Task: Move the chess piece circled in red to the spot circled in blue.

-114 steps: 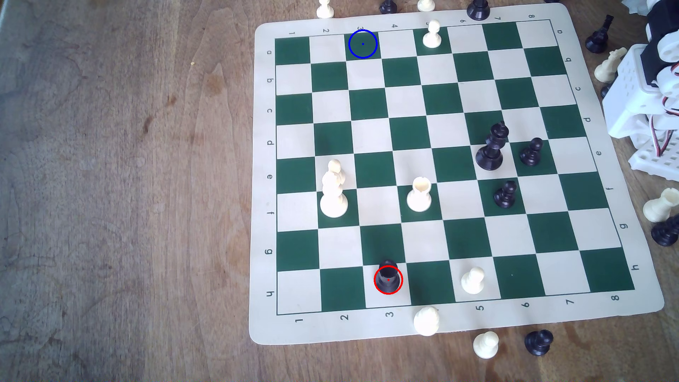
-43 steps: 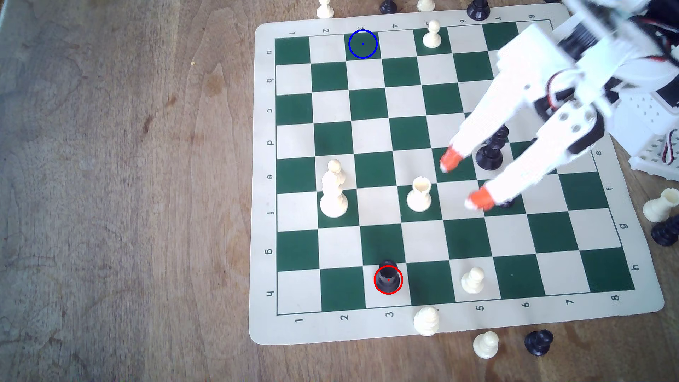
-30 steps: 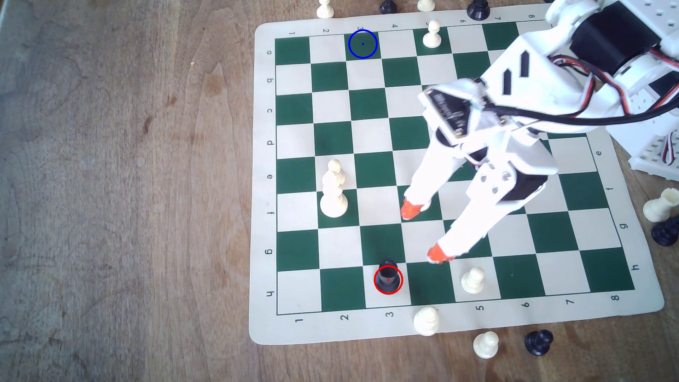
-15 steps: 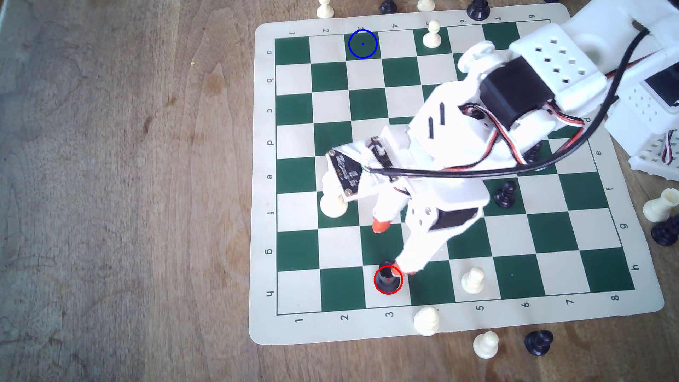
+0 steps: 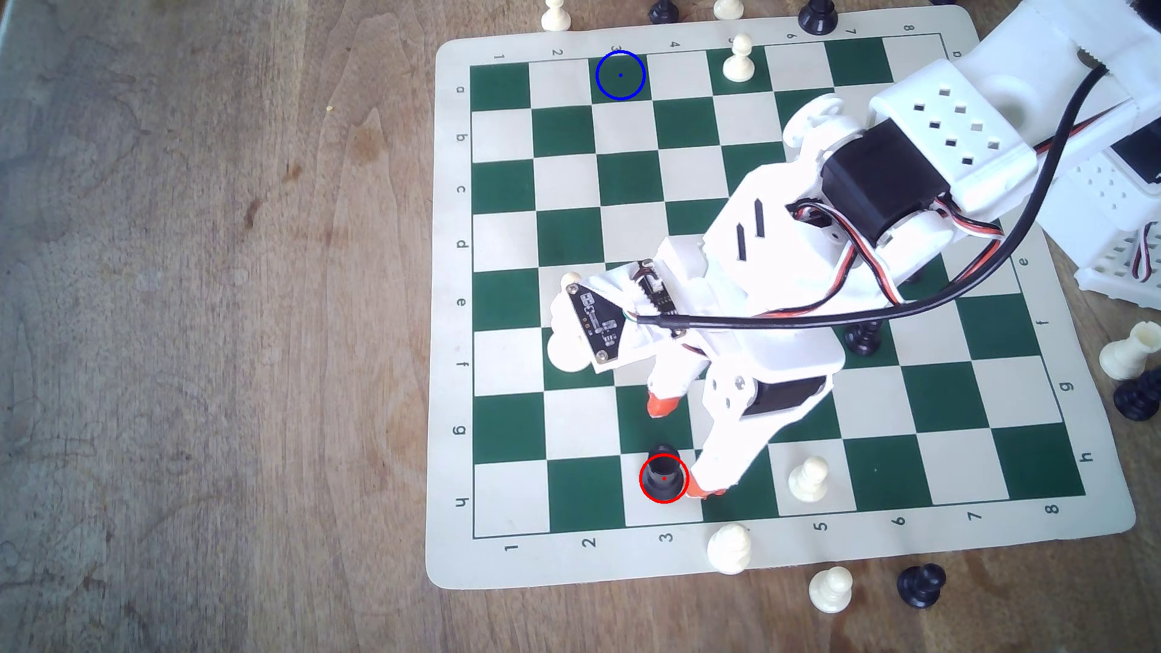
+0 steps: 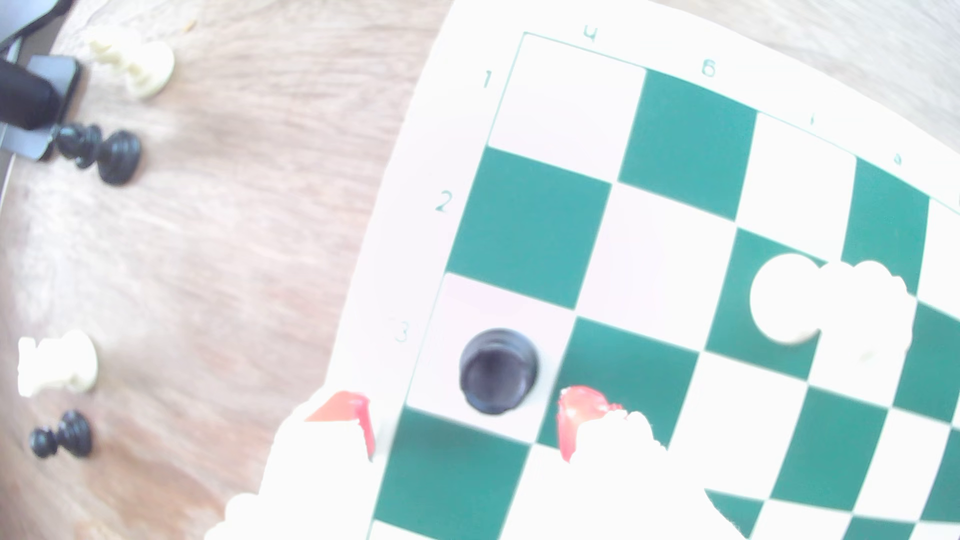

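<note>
Black and flat-topped, the rook (image 5: 663,475) stands upright on a cream square in the lower middle of the exterior view, ringed in red, in the board's bottom row above the printed 3. The white gripper (image 5: 681,449) reaches down from the upper right of that frame with its two orange-tipped fingers spread apart — one fingertip (image 5: 703,491) sits just beside the rook's base on the exterior view's right, the other hangs over the green square above it, nearer the frame's centre. Nothing is clamped between them.

From the wrist view the rook (image 6: 497,370) shows its hollow top, and the gripper (image 6: 465,423) has a red tip on either side of it, both a little short of the piece; whether either tip touches it is unclear.

Far off, at the top of the exterior view, the blue-ringed green square (image 5: 620,75) lies in the board's top row, well apart from the rook. A cream pawn (image 5: 808,478) stands near the lower fingertip, to the exterior view's right.

The chessboard (image 5: 452,351) rests on a wooden table (image 5: 220,326).
</note>
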